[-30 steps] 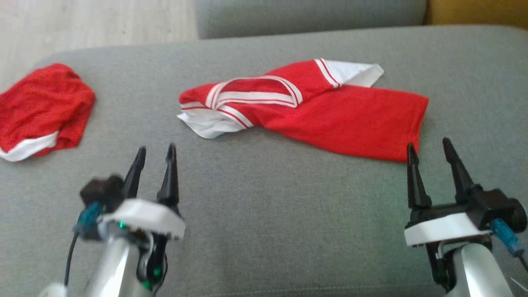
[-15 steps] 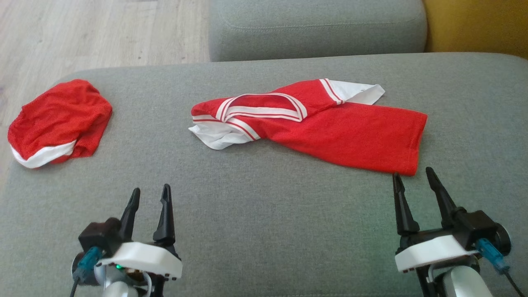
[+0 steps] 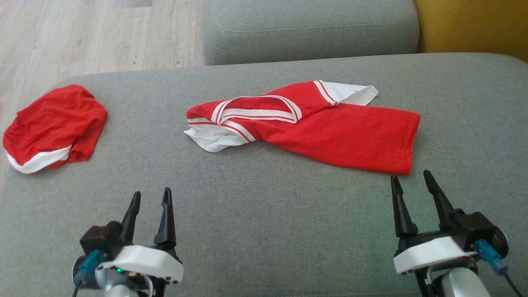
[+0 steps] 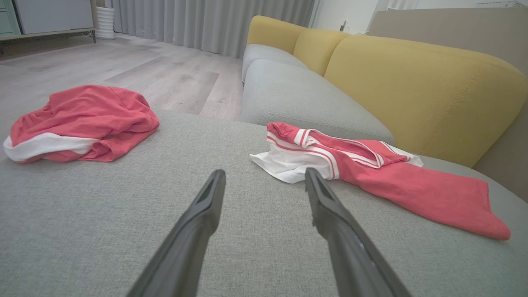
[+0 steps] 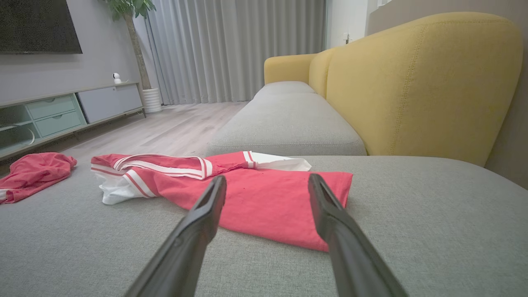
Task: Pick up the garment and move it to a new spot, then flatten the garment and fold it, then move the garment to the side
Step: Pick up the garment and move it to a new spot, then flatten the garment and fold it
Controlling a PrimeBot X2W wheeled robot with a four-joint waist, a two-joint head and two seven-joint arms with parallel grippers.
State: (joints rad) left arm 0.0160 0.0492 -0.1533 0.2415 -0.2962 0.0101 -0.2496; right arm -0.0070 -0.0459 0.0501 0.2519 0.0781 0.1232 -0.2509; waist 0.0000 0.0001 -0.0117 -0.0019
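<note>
A red garment (image 3: 330, 132) with white sleeves and a striped collar lies crumpled and half folded at the middle of the grey sofa seat (image 3: 264, 214). It also lies in the left wrist view (image 4: 371, 173) and the right wrist view (image 5: 247, 194). My left gripper (image 3: 150, 198) stands open at the lower left, well short of the garment. At the lower right my right gripper (image 3: 408, 179) is open, its fingertips just below the garment's lower right hem. Nothing sits between either pair of fingers.
A second red garment (image 3: 53, 126) with a white band lies bunched near the seat's left edge. Beyond the seat are another grey cushion (image 3: 309, 29), a yellow backrest (image 3: 474, 24) to the right and wooden floor (image 3: 82, 33) to the left.
The head camera has tilted, so the whole picture shifted downward. Both grippers now sit lower in the view and stay open. The garments lie as before.
</note>
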